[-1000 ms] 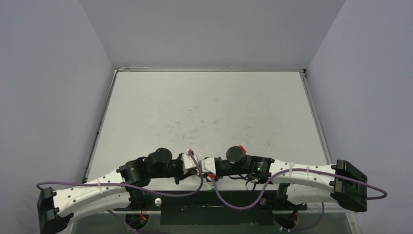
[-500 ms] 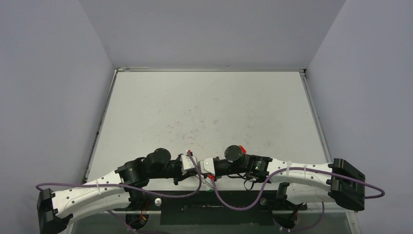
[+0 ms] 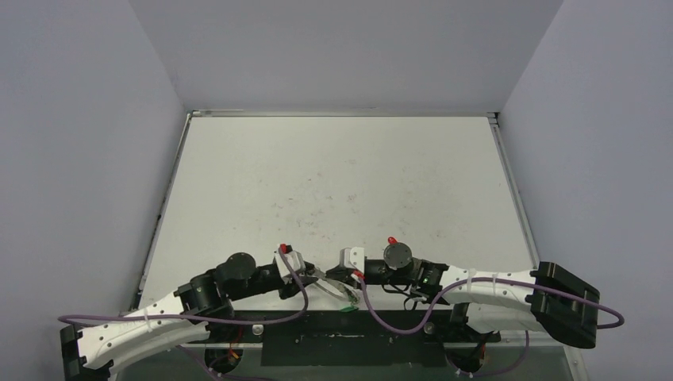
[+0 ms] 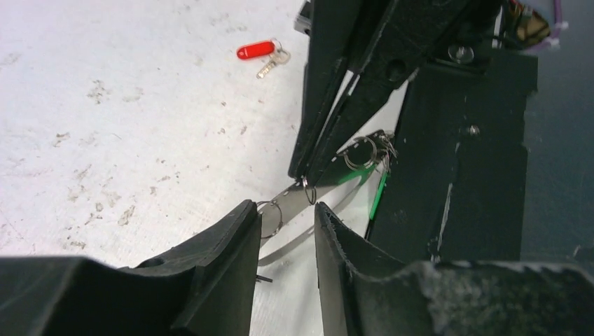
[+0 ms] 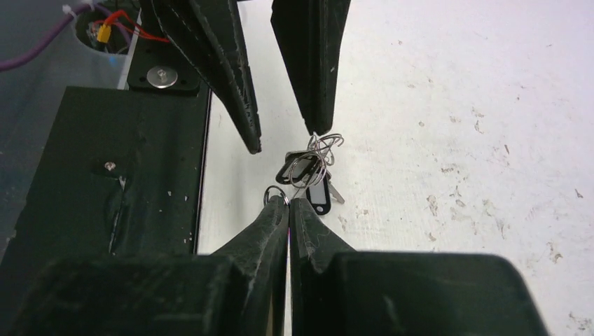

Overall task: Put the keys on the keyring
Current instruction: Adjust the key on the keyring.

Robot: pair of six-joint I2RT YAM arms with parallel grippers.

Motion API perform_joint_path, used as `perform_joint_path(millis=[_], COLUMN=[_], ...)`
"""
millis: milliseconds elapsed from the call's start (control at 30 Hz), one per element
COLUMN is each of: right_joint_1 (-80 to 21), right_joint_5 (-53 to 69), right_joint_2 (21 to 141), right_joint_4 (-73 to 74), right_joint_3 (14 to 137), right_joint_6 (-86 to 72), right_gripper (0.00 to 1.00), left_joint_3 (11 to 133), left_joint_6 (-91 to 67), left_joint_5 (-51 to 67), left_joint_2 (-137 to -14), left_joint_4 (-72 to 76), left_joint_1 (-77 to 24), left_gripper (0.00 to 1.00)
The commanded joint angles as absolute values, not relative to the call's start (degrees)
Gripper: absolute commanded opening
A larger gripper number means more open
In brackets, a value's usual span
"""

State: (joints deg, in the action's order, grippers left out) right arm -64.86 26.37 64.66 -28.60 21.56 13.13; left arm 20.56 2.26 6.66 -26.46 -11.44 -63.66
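My right gripper (image 5: 288, 203) is shut, pinching a small metal ring (image 5: 275, 194) at its fingertips well above the table. Right beyond it lies the keyring (image 5: 321, 148), a tangle of thin wire and rings with dark tags and a key. In the left wrist view a green tag (image 4: 378, 192) hangs with the ring cluster (image 4: 361, 150) by the table's near edge. Facing all this, my left gripper (image 4: 287, 210) is open, with a small ring (image 4: 270, 217) by its left fingertip and nothing between the jaws. The red-tagged key (image 4: 263, 52) lies alone on the table farther out.
A black base plate (image 4: 455, 175) runs along the table's near edge, right next to the keyring. In the top view the two grippers (image 3: 325, 278) point at each other just in front of it. Grey walls enclose the white, scuffed table (image 3: 341, 175).
The left gripper has opened and its arm has drawn back to the left. The right gripper has closed and its arm has shifted slightly right, so the wrists now stand apart.
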Motion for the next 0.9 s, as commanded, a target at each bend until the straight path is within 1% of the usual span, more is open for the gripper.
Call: perform_joint_path(millis=[0, 100, 267, 400, 533, 700, 867], right_joint_1=[-64.72, -64.76, -64.78, -64.88, -65.10, -65.34, -65.52], right_joint_5=[23.74, 22.33, 19.79, 18.16, 17.54, 17.89, 18.78], right_joint_2=[63.84, 64.15, 63.91, 63.63, 63.55, 63.78, 64.16], right_joint_4=[-45.64, -50.41, -54.87, -55.83, -56.02, -55.84, -55.83], right_joint_3=[17.54, 15.83, 14.42, 13.97, 13.71, 13.93, 14.23], right_joint_6=[4.48, 2.27, 0.01, -2.08, -2.37, -2.25, -2.20], right_gripper=[0.00, 0.00, 0.00, 0.00, 0.00, 0.00, 0.00], left_joint_3=[15.38, 11.45, 7.32, 5.56, 5.09, 5.02, 5.20], left_joint_6=[-2.05, -2.28, -2.70, -2.83, -2.64, -2.89, -2.64], left_joint_5=[2.67, 5.22, 7.95, 9.02, 9.01, 7.80, 5.75], left_joint_2=[-20.52, -17.54, -16.58, -18.76, -22.31, -26.65, -28.65], left_joint_4=[-1.22, 4.87, 10.96, 16.45, 21.38, 25.15, 26.70], left_joint_1=[-63.81, -63.81, -63.81, -63.81, -63.81, -63.86, -63.83], left_gripper=[0.31, 0.29, 0.30, 0.31, 0.28, 0.24, 0.24])
